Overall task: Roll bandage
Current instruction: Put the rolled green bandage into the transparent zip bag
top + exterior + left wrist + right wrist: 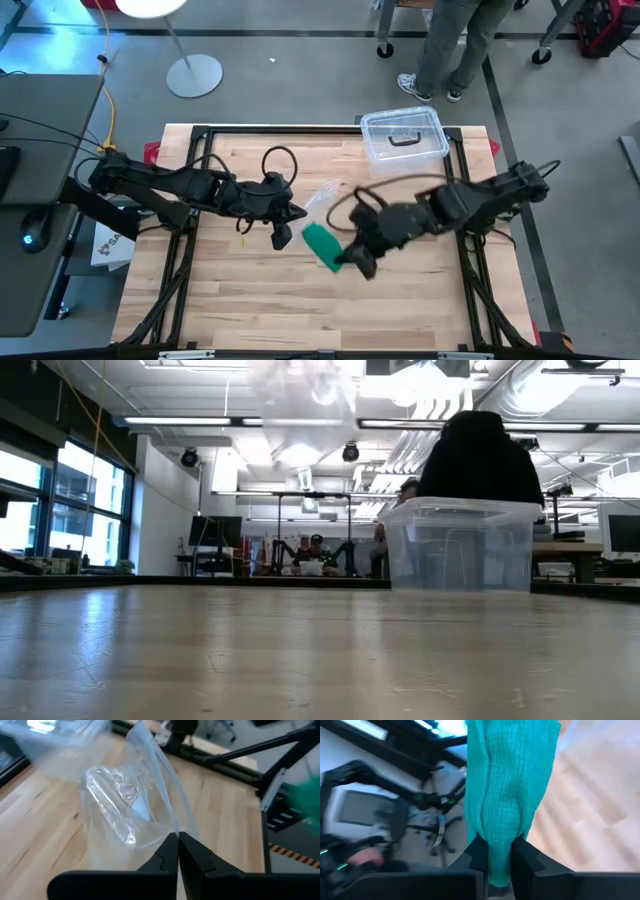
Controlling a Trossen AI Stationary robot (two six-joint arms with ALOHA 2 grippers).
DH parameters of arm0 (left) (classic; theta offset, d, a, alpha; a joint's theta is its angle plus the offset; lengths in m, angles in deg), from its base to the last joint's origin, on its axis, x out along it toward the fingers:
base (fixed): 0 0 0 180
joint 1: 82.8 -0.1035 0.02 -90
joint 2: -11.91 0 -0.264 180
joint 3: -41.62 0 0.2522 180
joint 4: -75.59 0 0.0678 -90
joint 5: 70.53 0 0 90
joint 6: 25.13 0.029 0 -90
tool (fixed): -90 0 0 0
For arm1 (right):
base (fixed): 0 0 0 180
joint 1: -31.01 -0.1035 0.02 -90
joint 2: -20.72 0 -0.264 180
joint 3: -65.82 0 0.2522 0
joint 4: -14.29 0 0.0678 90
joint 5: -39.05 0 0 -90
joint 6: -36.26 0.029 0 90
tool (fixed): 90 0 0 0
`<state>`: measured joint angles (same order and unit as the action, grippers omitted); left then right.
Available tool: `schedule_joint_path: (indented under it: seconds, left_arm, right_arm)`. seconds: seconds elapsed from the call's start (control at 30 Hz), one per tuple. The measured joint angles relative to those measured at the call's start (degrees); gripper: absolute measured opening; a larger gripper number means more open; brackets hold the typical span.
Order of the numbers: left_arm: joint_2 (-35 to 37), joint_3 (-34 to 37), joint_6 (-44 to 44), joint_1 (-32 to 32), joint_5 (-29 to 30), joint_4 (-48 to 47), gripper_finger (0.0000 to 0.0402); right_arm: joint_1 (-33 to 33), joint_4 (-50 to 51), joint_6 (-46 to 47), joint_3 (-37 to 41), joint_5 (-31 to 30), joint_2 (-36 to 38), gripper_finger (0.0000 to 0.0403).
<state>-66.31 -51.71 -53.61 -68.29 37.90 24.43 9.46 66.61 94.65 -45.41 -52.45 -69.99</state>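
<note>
The bandage is pinched by the right gripper just beside the plastic bag, whose edge is clamped by the left gripper, seemingly so that the bandage can be put into the bag.

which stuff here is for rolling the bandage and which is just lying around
In the job:
- bandage, clamped in the right hand
- clear plastic bag, pinched by the left hand

Lying about:
- clear plastic box with black handle, at the table's far edge
</note>
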Motion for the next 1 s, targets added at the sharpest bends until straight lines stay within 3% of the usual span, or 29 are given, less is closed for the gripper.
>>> schedule_joint_path:
  seconds: [0.2,0.57,1.0]
  left_arm:
    - [-0.8,0.0,3.6,0.5,-2.4,4.4,0.0]
    - [-0.4,0.0,4.7,1.6,-1.5,5.8,0.0]
    - [-3.0,0.0,7.6,1.7,-3.1,13.2,0.0]
  right_arm:
    - [5.1,6.4,-5.9,-3.8,3.2,-2.5,0.0034]
    - [6.9,18.5,4.7,-2.8,4.9,-2.2,0.0033]
    - [9.9,11.9,12.2,-2.8,8.5,-3.3,0.0032]
